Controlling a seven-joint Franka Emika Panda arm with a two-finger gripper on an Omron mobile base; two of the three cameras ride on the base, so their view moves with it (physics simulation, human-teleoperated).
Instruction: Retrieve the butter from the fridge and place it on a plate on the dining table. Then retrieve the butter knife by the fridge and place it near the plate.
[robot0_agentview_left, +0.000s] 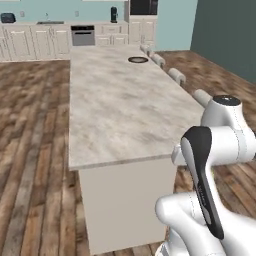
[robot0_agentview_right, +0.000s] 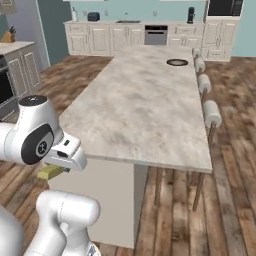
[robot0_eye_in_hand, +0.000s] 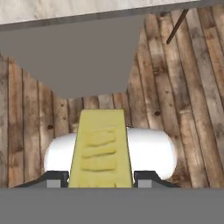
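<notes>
Readable text: none found.
Labels, brands: none legible on cabinets, appliances or tabletop.
Numbers, signs: none legible; far counter items too small to make out.

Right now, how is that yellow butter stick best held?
Across its narrow width, on the two long flat sides, as the gripper holds the butter now: those sides run parallel, so both fingers sit flat while its length sticks out ahead.

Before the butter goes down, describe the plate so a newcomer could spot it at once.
Start at the long dining table with the beige marbled top running down the middle of the room. Follow it to its far end, on the side lined with stools. The plate lies flat there: a small round dish with a dark rim and grey centre, alone on the pale stone.
</notes>
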